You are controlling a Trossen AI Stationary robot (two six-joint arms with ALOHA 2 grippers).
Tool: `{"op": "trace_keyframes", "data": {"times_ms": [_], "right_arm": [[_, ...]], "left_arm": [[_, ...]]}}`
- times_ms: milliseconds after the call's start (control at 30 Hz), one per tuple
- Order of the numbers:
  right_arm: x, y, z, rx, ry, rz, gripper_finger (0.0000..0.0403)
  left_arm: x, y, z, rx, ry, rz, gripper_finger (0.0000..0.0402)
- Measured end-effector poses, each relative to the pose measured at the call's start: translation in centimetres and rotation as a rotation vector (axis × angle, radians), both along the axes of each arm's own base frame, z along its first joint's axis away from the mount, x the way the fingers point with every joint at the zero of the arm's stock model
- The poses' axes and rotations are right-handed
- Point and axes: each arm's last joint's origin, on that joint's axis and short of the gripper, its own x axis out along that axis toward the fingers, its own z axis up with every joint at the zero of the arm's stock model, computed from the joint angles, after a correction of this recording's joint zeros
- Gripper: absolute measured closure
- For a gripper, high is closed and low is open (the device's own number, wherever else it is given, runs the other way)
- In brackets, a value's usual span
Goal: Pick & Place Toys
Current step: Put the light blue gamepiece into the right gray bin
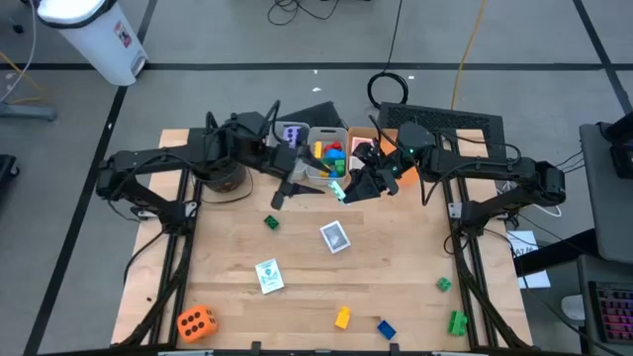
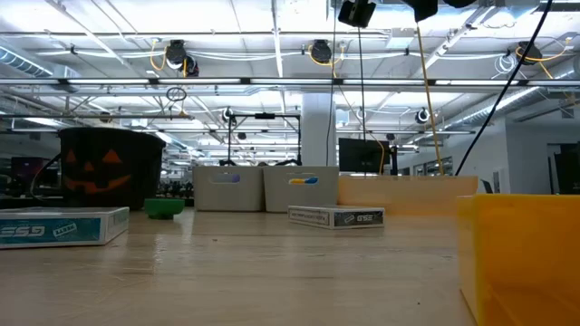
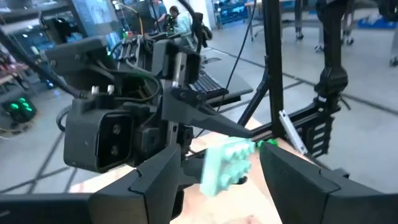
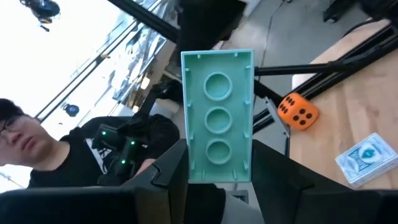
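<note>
Right wrist view, right claw [image 4: 217,171] clamping pale green brick [image 4: 217,116], left claw [image 3: 217,171] spread wide, person partly cropped.

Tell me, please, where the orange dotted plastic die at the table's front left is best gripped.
Probably from straight above, fingers closing on two opposite side faces of the orange dotted plastic die: it sits flat on the wooden table, with the black frame rail right beside it on the left.

High view straight down; low view level along table [image 2: 272,272]; wrist views close, sharing pale-green brick [image 4: 217,116].
</note>
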Motion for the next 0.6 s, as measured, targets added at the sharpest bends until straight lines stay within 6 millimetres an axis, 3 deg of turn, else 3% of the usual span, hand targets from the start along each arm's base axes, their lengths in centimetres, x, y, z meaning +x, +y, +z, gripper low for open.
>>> {"op": "trace_keyframes", "data": {"times_ms": [500, 600], "right_arm": [[-0.1, -0.1, 0.0, -0.027, -0.019, 0.014, 0.0268], [-0.1, -0.3, 0.0, -0.032, -0.021, 0.008, 0.0268]], "left_arm": [[2.2, 0.1, -1.6, -0.109, 0.033, -0.088, 0.0173], [2.3, 0.1, -1.8, -0.131, 0.047, -0.089, 0.0191]]}}
